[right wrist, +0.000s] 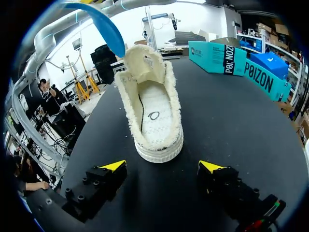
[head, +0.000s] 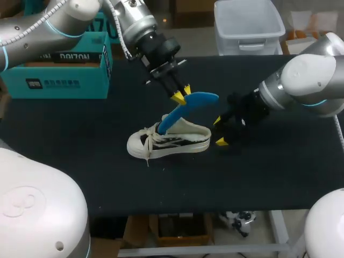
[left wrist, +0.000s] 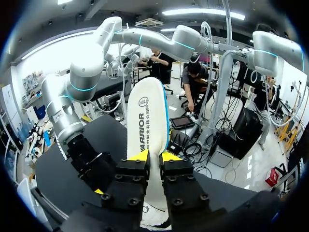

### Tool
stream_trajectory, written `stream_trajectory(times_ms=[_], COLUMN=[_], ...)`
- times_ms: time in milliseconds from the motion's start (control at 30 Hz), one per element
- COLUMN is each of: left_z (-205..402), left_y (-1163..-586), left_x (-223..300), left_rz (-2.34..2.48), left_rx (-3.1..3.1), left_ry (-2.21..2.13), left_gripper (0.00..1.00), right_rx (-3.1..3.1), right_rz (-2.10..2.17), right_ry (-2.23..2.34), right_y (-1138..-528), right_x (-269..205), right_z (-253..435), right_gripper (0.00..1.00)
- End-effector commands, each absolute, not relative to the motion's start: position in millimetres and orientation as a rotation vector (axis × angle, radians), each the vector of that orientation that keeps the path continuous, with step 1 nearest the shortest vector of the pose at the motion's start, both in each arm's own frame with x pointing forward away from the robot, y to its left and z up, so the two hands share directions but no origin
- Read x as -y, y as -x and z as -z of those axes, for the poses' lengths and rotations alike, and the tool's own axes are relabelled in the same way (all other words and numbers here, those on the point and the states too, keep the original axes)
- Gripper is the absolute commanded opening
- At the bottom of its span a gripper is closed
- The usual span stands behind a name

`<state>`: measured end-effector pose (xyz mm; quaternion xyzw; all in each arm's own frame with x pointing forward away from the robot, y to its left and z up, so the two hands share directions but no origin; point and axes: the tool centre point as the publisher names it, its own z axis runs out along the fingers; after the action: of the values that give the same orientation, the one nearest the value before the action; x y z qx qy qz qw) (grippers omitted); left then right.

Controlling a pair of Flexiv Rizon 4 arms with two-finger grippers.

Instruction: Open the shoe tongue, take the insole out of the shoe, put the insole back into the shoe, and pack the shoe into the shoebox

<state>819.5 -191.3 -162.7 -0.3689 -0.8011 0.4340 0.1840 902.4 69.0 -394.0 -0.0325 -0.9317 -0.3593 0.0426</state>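
Observation:
A cream canvas shoe (head: 169,142) lies on its sole on the black table, toe toward the left. A blue insole (head: 188,107) with a white face (left wrist: 147,125) slants in the air above the shoe. My left gripper (head: 181,94) is shut on the insole's upper part, with its yellow tips pinching it (left wrist: 154,155). My right gripper (head: 219,131) stands open just behind the shoe's heel and touches nothing. In the right wrist view the shoe (right wrist: 154,116) lies ahead of that gripper (right wrist: 164,166) with its inside showing, and the insole (right wrist: 104,24) arcs above the tongue.
A teal shoebox (head: 59,70) stands at the back left of the table, also in the right wrist view (right wrist: 241,63). A grey plastic bin (head: 248,27) sits behind the far edge. Bare black tabletop (head: 161,188) lies in front of the shoe.

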Motion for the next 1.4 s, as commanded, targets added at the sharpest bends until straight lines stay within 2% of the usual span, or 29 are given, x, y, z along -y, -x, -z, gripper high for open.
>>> stream_trajectory(times_ms=[33,333,767,1400], left_z=[159,146,141,154], left_y=[-833,-821,-807,-783], left_x=[166,140,88,13], left_rz=[-1.323,-1.385,-1.408,-1.473], left_rx=[2.156,2.195,2.388,2.553], left_ry=[1.021,0.990,0.835,0.627], left_gripper=[0.00,0.00,0.00,0.00], right_rx=[2.915,3.008,3.058,3.083], right_rz=[0.940,0.731,0.489,0.197], right_ry=[0.081,-0.006,-0.188,-0.213], right_y=[-904,-929,-957,-939], right_x=[-60,-75,-123,-181], right_z=[355,317,311,316], right_gripper=[1.00,1.00,1.00,1.00])
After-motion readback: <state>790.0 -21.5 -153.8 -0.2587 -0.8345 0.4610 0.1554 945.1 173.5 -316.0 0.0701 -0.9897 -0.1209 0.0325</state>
